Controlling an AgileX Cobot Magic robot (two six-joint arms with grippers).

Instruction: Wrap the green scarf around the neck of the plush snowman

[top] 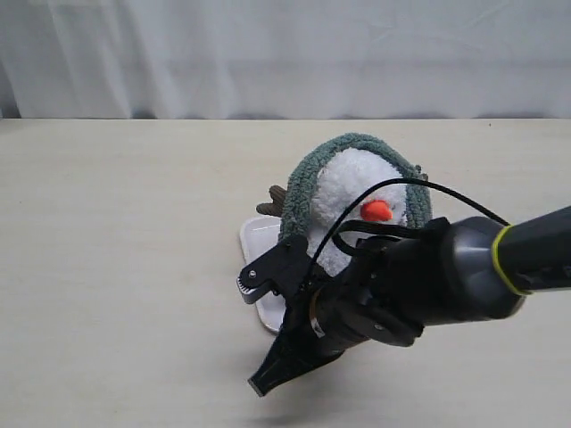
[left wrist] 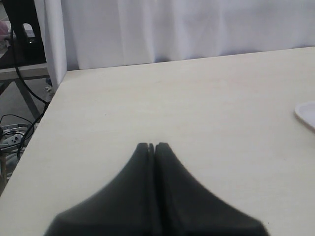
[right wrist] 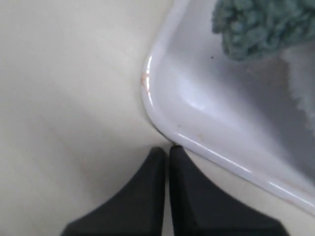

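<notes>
The plush snowman (top: 357, 187) sits in a white tray (top: 259, 236) at the table's middle, orange nose facing forward. The green scarf (top: 308, 187) arches over its head and down both sides like a hood. My right gripper (top: 259, 386) hangs in front of the tray, pointing down and left, shut and holding nothing. In the right wrist view its fingertips (right wrist: 168, 150) sit just outside the tray's corner (right wrist: 162, 105), with a scarf end (right wrist: 261, 24) lying in the tray beside white fur (right wrist: 305, 78). My left gripper (left wrist: 151, 145) is shut and empty over bare table, out of the exterior view.
One brown twig arm (top: 272, 203) sticks out behind the scarf on the left. The right arm's bulk and black cable (top: 428, 192) cover the snowman's lower body. A white curtain runs along the table's far edge. A tray edge (left wrist: 307, 114) shows in the left wrist view.
</notes>
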